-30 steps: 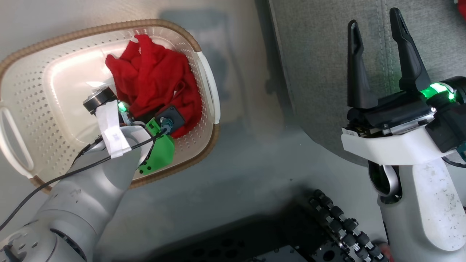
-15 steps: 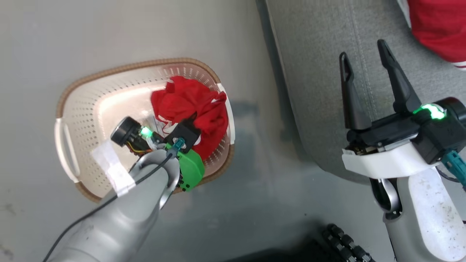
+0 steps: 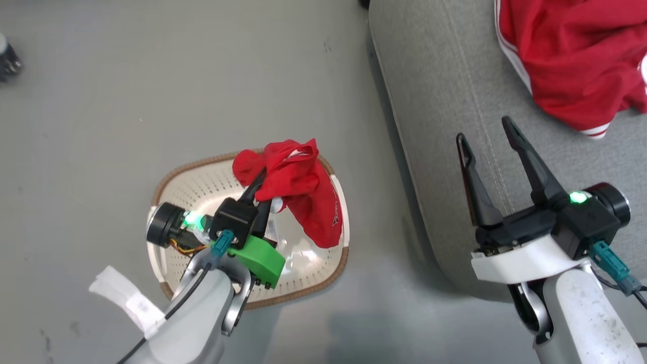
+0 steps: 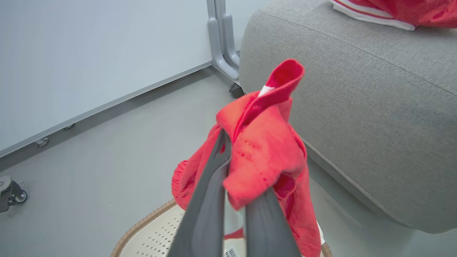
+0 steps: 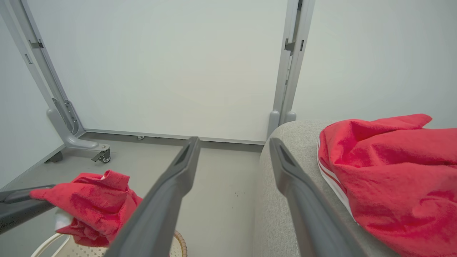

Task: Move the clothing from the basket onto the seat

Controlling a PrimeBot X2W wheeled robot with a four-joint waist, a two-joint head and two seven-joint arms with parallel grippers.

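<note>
My left gripper is shut on a red garment of the clothing and holds it bunched above the far right corner of the cream perforated basket. In the left wrist view the cloth drapes over both fingers, a white trim showing at its top fold. A second red garment with white stripe trim lies on the light-grey seat. My right gripper stands open above the seat's left part, with nothing between its fingers. The right wrist view shows the seat garment and the held one.
The basket stands on grey floor just left of the seat's rounded edge. White wall panels on grey frame legs with casters stand behind. Another caster shows at the far left, and a small dark object lies on the floor.
The head camera has pulled up and back, so the whole picture shifted. My left gripper has lifted the red garment up out of the basket's bottom. My right gripper stays open.
</note>
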